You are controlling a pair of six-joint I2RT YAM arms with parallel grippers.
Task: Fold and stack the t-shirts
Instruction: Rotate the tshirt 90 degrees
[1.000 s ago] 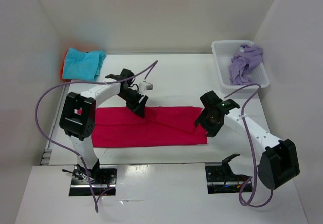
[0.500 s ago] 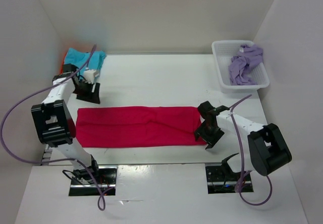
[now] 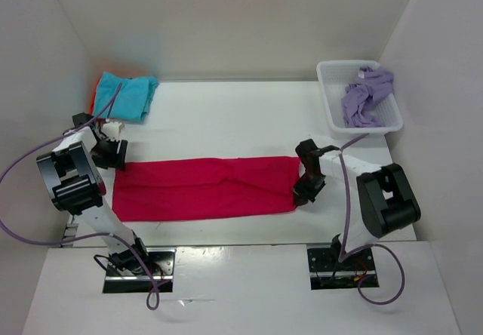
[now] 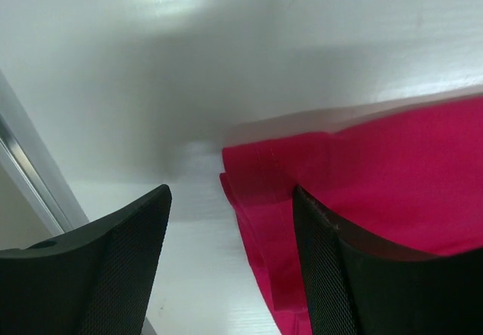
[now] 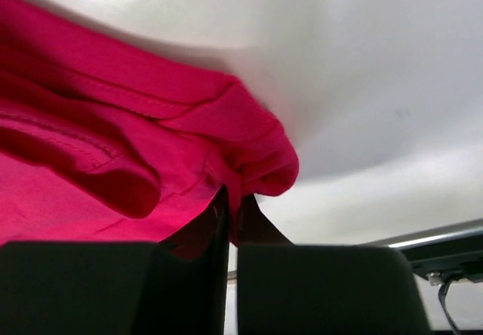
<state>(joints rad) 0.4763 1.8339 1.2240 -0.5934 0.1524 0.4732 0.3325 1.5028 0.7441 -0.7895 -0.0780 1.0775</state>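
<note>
A red t-shirt (image 3: pixel 204 188) lies as a long folded strip across the middle of the table. My left gripper (image 3: pixel 113 158) is at its far left corner. In the left wrist view this gripper (image 4: pixel 230 193) is open, and the shirt's corner (image 4: pixel 264 176) lies between its fingers. My right gripper (image 3: pixel 303 190) is at the strip's right end. The right wrist view shows this gripper (image 5: pixel 232 201) shut on a bunched fold of the red t-shirt (image 5: pixel 113 124). A folded teal t-shirt (image 3: pixel 127 95) rests at the back left, on something orange (image 3: pixel 96 99).
A white basket (image 3: pixel 329 112) at the back right holds crumpled purple t-shirts (image 3: pixel 366 93). White walls stand close on the left, right and back. A metal strip (image 5: pixel 434 238) runs along the table's near edge.
My left gripper left the middle of the shirt, swung out left and came to the strip's left corner. My right gripper closed on the right end. The shirt still lies much as before.
</note>
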